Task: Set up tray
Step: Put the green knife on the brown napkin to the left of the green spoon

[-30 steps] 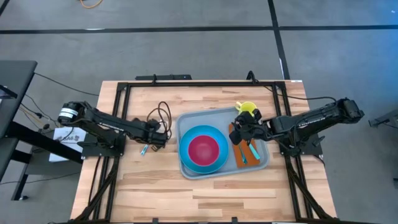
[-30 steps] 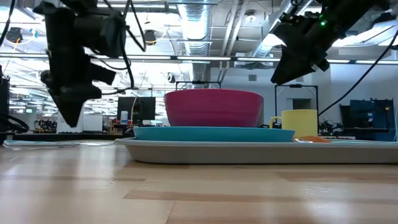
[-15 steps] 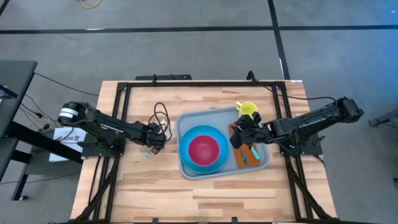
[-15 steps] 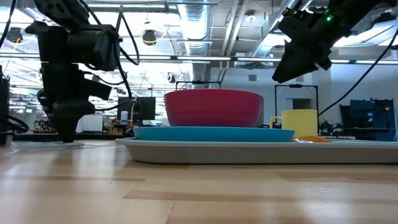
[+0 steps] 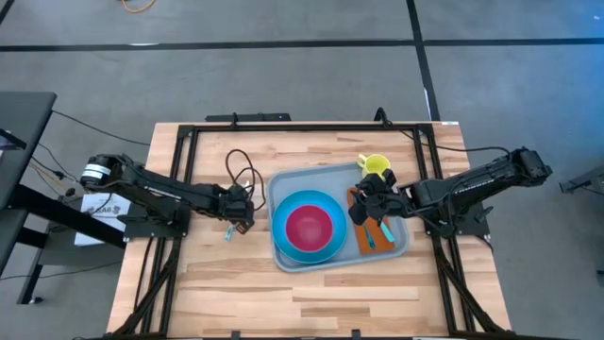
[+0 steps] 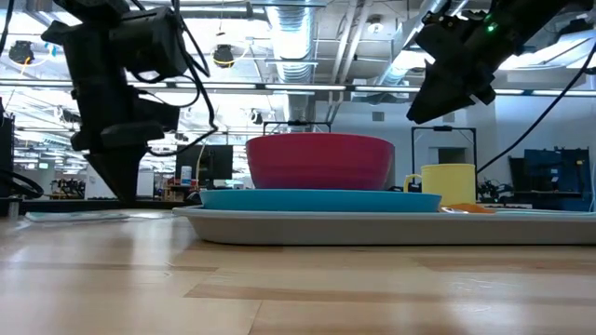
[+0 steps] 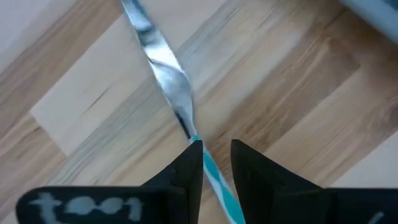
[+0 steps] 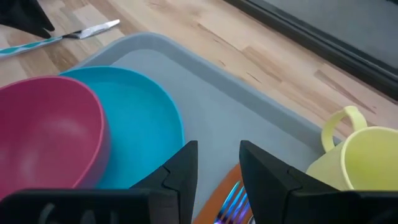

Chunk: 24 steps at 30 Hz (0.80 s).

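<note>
The tray (image 5: 288, 184) lies mid-frame on the tabletop (image 5: 311, 293); bowl (image 5: 309, 228) on plate (image 5: 283, 236) at its left, mug (image 5: 375, 164) upper right, knife (image 5: 228, 230) just left of the tray.

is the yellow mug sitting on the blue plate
No, the yellow mug stands on the tray at its far corner, apart from the blue plate.

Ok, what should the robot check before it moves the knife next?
1. Knife gripped by left pincer: not yet, its fingers are still part open.
2. Knife on tray: not ok, it is on the bare table beside it.
3. Right pincer empty: ok, open above the tray.
4. Free spot on napkin: cannot tell, the right pincer hides part of it.
5. Bowl on plate, cup on tray: ok.
</note>
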{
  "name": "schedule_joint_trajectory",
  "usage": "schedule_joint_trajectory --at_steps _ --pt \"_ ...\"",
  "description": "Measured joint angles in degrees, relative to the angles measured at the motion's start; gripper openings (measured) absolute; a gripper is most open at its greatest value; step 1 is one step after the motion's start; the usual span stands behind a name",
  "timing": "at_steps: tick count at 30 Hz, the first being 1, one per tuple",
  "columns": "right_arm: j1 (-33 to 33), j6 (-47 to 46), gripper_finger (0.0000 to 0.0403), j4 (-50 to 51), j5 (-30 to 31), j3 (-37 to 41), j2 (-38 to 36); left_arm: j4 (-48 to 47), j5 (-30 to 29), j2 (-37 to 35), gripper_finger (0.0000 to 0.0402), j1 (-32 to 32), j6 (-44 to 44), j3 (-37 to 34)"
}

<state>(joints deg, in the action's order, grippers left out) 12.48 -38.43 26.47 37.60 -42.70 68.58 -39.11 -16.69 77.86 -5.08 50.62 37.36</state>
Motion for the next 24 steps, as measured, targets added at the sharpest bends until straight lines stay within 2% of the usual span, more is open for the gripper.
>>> schedule_joint_trajectory --at_steps 9,18,24 --pt "-1.4 1.3 0.0113 -0.4 0.0 0.0 0.0 -0.7 -0.3 0.0 0.0073 0.0 0.2 -0.2" --pt "-1.3 1.5 0.0113 -0.3 -0.1 0.0 0.0 8.2 -0.5 -0.2 0.0073 -0.1 3.5 -7.3" --pt "-1.4 1.6 0.0113 -0.3 0.0 0.0 0.0 9.3 -1.0 -0.3 0.0073 -0.1 3.6 -9.1"
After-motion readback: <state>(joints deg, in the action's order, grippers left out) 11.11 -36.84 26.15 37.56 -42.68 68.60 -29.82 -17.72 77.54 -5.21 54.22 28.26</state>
